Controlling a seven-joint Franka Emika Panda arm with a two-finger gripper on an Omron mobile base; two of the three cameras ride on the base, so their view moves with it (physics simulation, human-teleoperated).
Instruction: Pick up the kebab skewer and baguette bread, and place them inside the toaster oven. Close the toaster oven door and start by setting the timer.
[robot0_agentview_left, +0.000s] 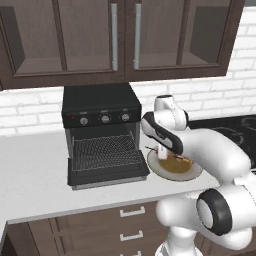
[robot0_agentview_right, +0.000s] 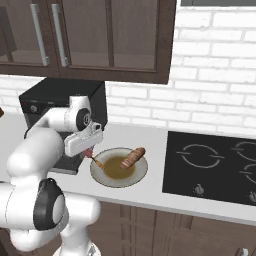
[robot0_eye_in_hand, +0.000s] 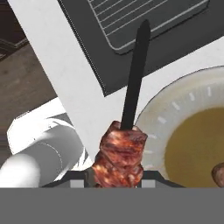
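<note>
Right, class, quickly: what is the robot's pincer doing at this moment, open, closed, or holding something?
Pincer: closed on the kebab skewer, gripping it at the meat chunks beside the plate.

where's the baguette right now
In the right base view the baguette bread lies on the right side of the plate, on the counter between the toaster oven and the stovetop.

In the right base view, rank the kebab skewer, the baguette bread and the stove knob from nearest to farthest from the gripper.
1. kebab skewer, at the gripper, over the plate's left edge.
2. baguette bread, on the plate's right side.
3. stove knob, far right on the cooktop.
</note>
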